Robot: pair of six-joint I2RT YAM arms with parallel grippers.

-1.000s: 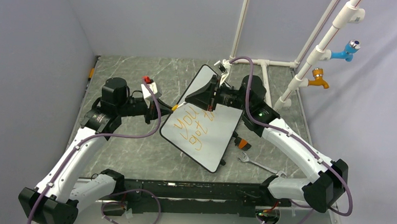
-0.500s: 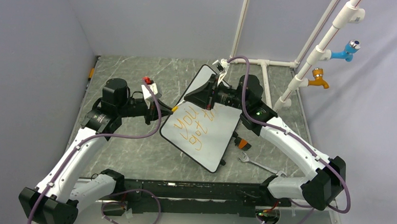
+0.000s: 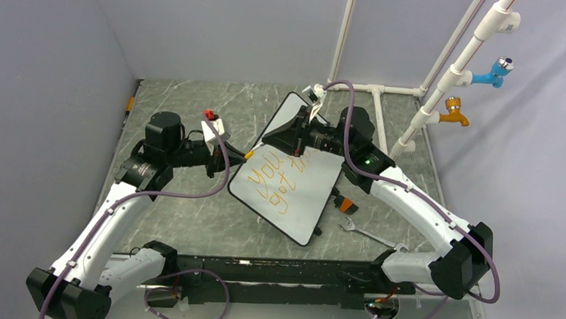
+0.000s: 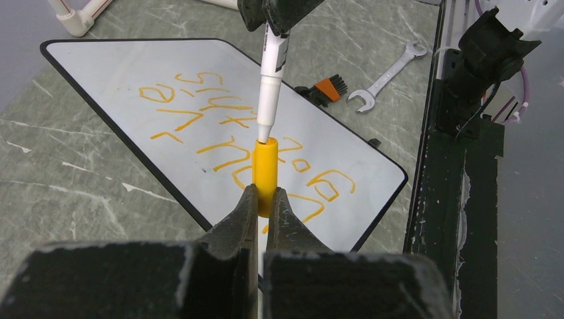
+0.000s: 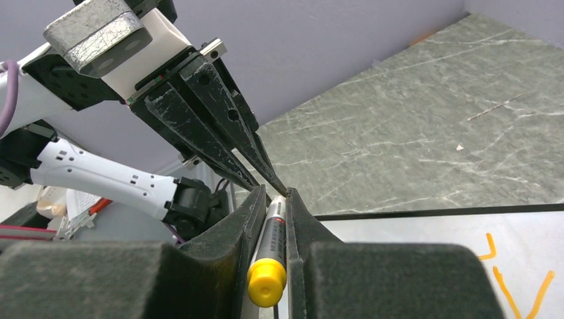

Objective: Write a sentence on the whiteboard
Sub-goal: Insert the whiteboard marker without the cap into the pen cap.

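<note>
The whiteboard (image 3: 303,204) lies at an angle in the middle of the table, with the sentence (image 3: 277,180) on it in orange letters in two lines. My left gripper (image 3: 245,156) is shut on a yellow-orange marker cap (image 4: 266,171) over the board's left edge. My right gripper (image 3: 268,139) is shut on the white marker (image 4: 273,73), whose tip meets the mouth of the cap. In the right wrist view the marker (image 5: 273,232) lies between my fingers, its yellow end plug (image 5: 267,282) toward the camera, and points at the left gripper's fingertips (image 5: 266,174).
A silver wrench (image 3: 367,233) and an orange-and-black brush (image 3: 343,203) lie right of the board. White pipes (image 3: 445,87) with a blue tap (image 3: 497,70) and an orange tap (image 3: 454,110) stand at the back right. A black rail (image 3: 274,272) runs along the near edge.
My right gripper has edged slightly left with the marker, toward the cap. The left arm and the board have not moved.
</note>
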